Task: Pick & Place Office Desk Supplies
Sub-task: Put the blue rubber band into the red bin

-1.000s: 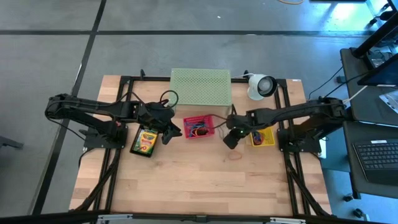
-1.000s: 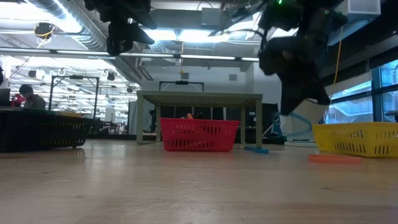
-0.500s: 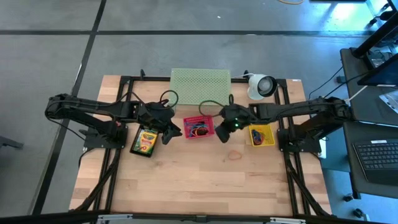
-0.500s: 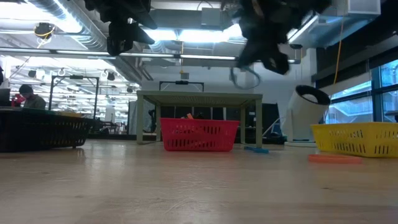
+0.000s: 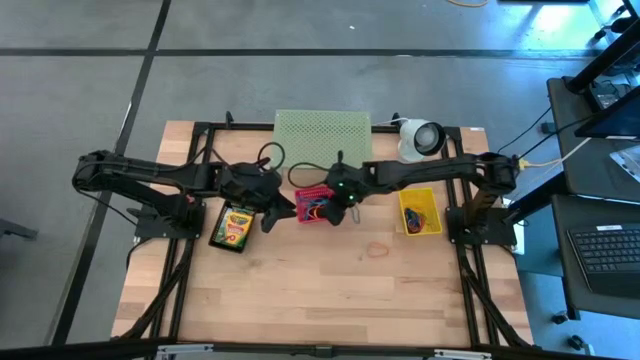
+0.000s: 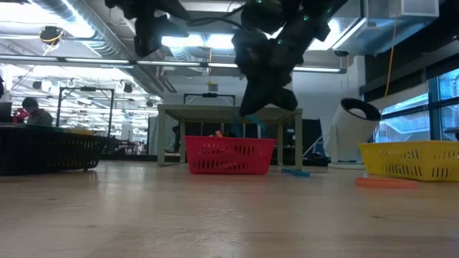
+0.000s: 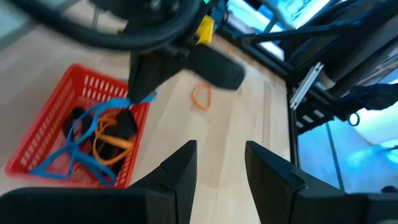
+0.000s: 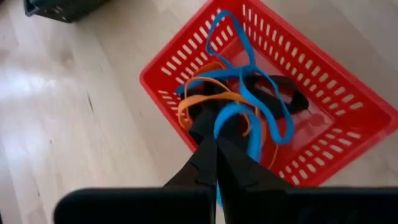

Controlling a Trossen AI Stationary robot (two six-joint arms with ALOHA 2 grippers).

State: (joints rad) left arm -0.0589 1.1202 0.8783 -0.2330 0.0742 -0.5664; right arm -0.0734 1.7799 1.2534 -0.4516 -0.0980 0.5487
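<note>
Setting: wooden table (image 5: pixel 300 290) on a dark frame; the low view looks into an open workshop with a person seated far off at the picture's left edge.
Red basket (image 5: pixel 319 204): mid-table, in front of the pale green mesh stand (image 5: pixel 322 138) — holds tangled blue and orange rubber bands (image 8: pixel 239 109) plus dark clips (image 8: pixel 283 93).
Right gripper (image 8: pixel 216 146): reached across to the red basket, above its right side; fingers pressed together, pinching a blue rubber band (image 8: pixel 231 118) that hangs over the basket.
Left gripper (image 7: pixel 219 165): raised just left of the red basket, fingers parted, nothing between them.
Crayon box (image 5: pixel 233 225): in a black tray beside the left gripper.
Yellow basket (image 5: pixel 421 217): right of the red one, small items inside — too small to tell.
Orange rubber band (image 5: pixel 377 249): loose on the bare wood between the two baskets, nearer the front.
White round device (image 5: pixel 421 138): back right.
</note>
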